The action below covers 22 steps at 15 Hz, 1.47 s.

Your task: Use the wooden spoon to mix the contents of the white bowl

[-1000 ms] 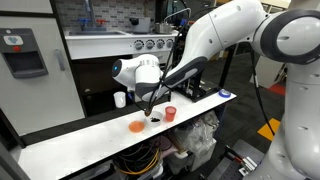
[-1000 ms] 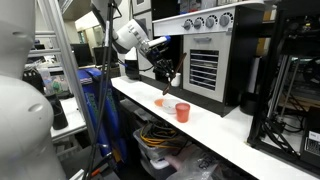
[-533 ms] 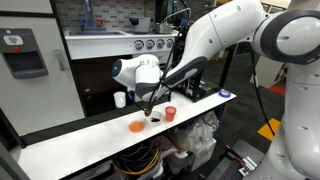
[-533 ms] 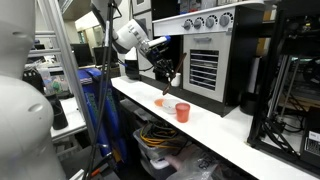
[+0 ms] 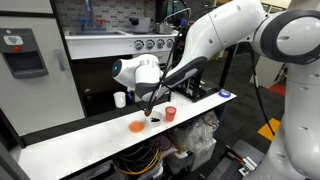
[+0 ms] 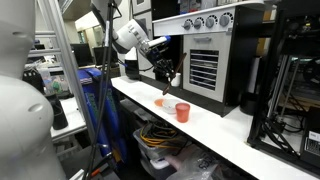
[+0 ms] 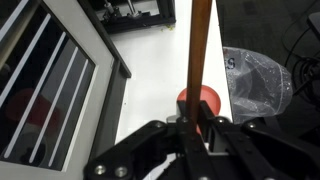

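The white bowl point(image 5: 154, 119) sits on the long white counter point(image 5: 80, 145), roughly midway between its front and back edges. The contents point(image 5: 155, 119) show only as a small dark patch inside the rim. The orange dish point(image 5: 137, 126) lies just beside the bowl on one side and the red cup point(image 5: 170, 114) just beside it on the other, so the bowl is hemmed in along the counter's length. A white cup point(image 5: 120, 99) stands apart, nearer the back edge. Beyond the orange dish the white top runs on for a long stretch. A white appliance point(image 6: 205, 60) rises close behind the dishes.

The wooden spoon point(image 7: 200, 50) points down toward the bowl. Whether its head touches the contents is too small to tell. In the wrist view the handle runs straight away from the claw, crossing the red cup, with the counter's edge and a clear plastic bag point(image 7: 255, 80) off to one side.

The gripper point(image 7: 198, 126) hangs above the bowl, its jaws pinched narrow on the spoon's handle.
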### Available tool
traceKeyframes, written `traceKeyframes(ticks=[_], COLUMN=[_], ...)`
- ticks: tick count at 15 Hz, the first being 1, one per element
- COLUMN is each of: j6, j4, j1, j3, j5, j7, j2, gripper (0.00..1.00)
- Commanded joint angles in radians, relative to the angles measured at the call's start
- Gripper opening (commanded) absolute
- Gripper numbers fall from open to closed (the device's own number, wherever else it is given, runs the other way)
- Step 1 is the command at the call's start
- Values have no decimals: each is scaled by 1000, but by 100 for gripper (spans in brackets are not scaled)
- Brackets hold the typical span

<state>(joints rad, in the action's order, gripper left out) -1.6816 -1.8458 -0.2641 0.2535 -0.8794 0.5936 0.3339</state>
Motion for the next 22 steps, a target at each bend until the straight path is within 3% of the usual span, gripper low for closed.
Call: traceKeyframes(ticks=[1, 19, 20, 22], j6=[3, 3, 3, 23], j4=[3, 3, 3, 3], j1=[1, 1, 1, -7], j3=[3, 3, 3, -1], j5=[0, 0, 0, -18], j7=[0, 0, 0, -10], j2=[2, 2, 2, 2], gripper=[14, 14, 3, 3])
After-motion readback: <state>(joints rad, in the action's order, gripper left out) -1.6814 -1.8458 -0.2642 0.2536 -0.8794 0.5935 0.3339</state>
